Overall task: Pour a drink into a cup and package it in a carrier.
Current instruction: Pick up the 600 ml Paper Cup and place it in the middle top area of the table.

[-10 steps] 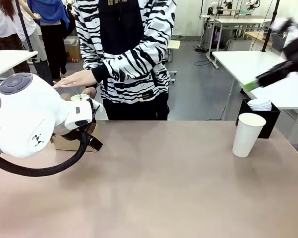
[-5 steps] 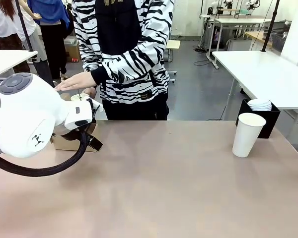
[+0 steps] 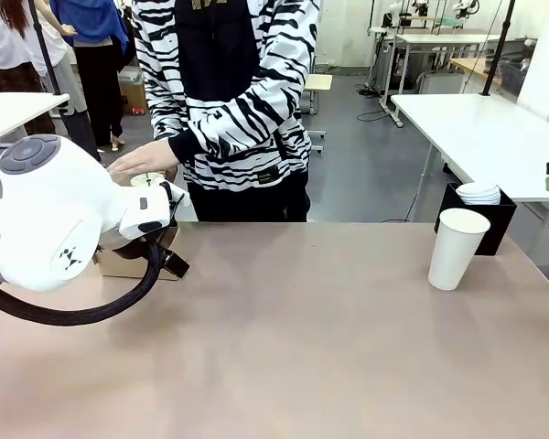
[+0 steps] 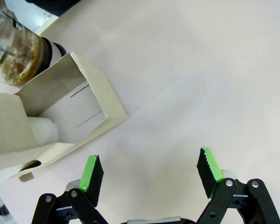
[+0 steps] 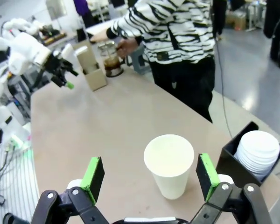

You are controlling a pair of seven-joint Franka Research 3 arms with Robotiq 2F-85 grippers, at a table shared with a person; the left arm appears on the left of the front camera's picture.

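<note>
- Carrier [image 3: 119, 264] stands near the tabletop's [image 3: 302, 357] far left corner. My front camera has it half hidden behind the left arm [image 3: 55, 219].
- From the left wrist, I see the carrier's open top with something white and rounded inside; I can't tell what it is.
- A clear jug [image 4: 16, 46] with the brown drink [image 4: 21, 63] stands just beside the carrier, on its far side, close to the far edge. A person's hand [image 3: 145, 160] is at the jug's top.
- Left gripper [image 4: 149, 158] hangs over bare tabletop just beside the carrier, fingers spread wide with nothing between them.
- The whole middle of the tabletop, down to the near edge, is bare, so I have broad room to move there.
- One cup [image 3: 457, 247] stands upright and lidless near the right edge.
- A black box [image 3: 501, 229] of white lids [image 3: 480, 192] sits just beside the cup, towards the far right corner.
- Right gripper [image 5: 150, 161] hovers off to the right of that cup, fingers wide apart and empty.
</note>
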